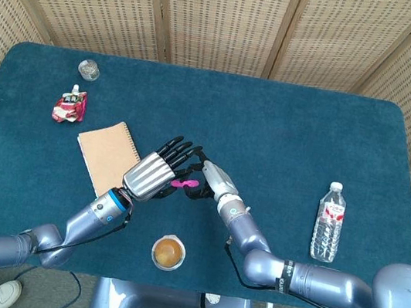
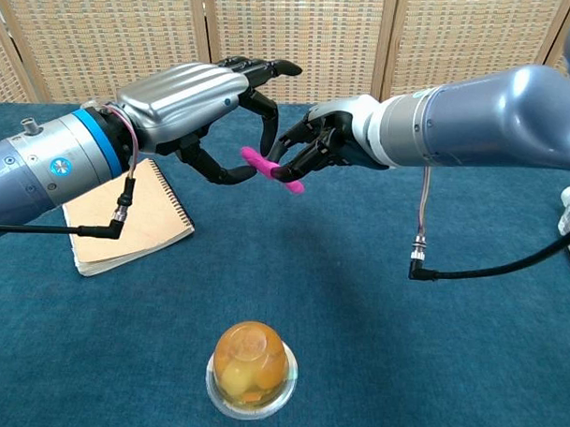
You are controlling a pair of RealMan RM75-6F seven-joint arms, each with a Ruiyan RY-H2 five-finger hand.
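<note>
Above the middle of the table, my right hand [image 1: 214, 181] [image 2: 332, 140] pinches a short pink stick [image 1: 183, 184] [image 2: 271, 167] near its middle. The stick slopes down to the right. My left hand [image 1: 153, 171] [image 2: 189, 98] faces it from the left with fingers spread. Its thumb curls under the stick's left end and a finger arches over it. I cannot tell whether they touch the stick.
A tan spiral notebook [image 1: 107, 155] [image 2: 126, 217] lies left of the hands. A jelly cup [image 1: 168, 253] [image 2: 251, 367] stands near the front edge. A water bottle [image 1: 329, 220] lies at the right. A red packet [image 1: 69, 107] and a small glass jar [image 1: 88, 69] sit far left.
</note>
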